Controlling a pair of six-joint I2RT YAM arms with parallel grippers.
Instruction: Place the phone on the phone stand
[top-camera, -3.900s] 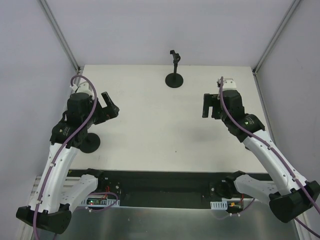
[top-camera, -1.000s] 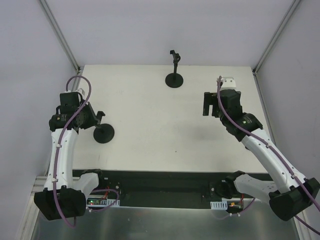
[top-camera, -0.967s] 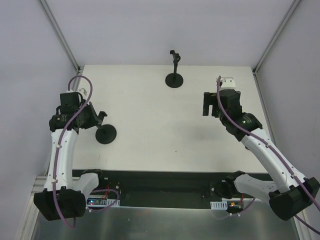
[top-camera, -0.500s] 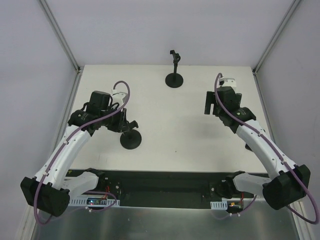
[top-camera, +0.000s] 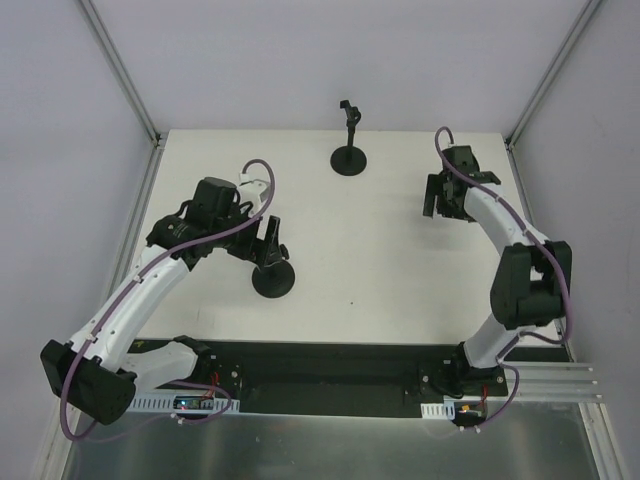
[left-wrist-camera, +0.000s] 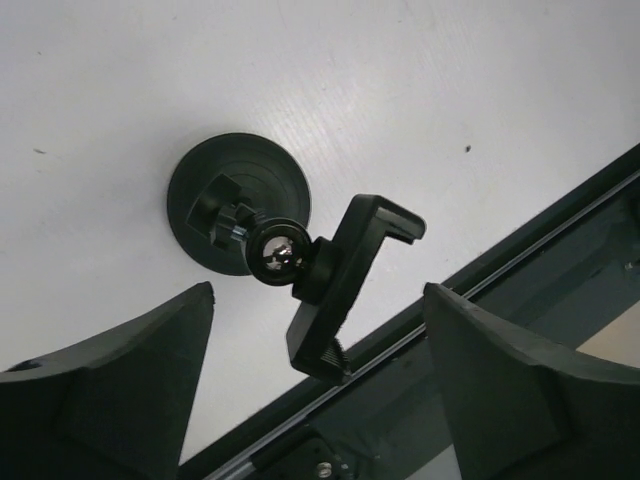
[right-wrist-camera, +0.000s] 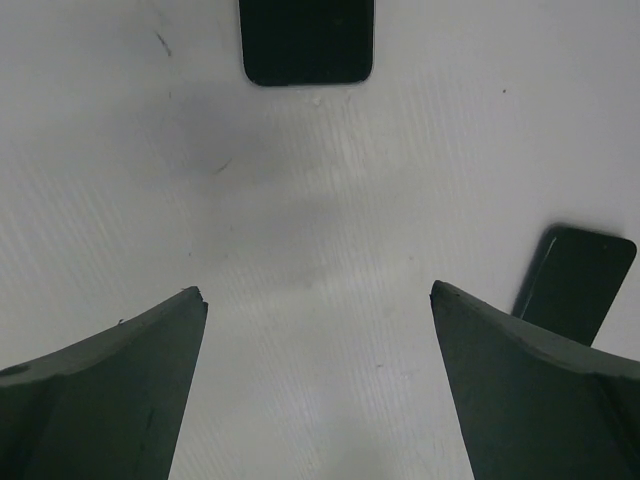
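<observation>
A black phone stand with a round base (top-camera: 273, 281) stands left of the table's middle. In the left wrist view I see its base (left-wrist-camera: 238, 205), ball joint and clamp (left-wrist-camera: 345, 290). My left gripper (top-camera: 267, 244) is open right above it, and its fingers (left-wrist-camera: 318, 292) stand wide on either side of the clamp without touching it. The phone (right-wrist-camera: 307, 40), a flat black slab, lies on the table ahead of my right gripper (right-wrist-camera: 315, 292), which is open and empty. In the top view the phone is hidden by the right gripper (top-camera: 443, 198).
A second black stand (top-camera: 349, 160) with its clamp up stands at the back middle. A second dark flat piece (right-wrist-camera: 575, 285) lies by my right finger; I cannot tell what it is. The table's dark front rail (left-wrist-camera: 520, 250) runs just past the near stand.
The near stand has moved with my left gripper from the table's left edge toward the middle. My right gripper has moved back and right, and its arm has straightened.
</observation>
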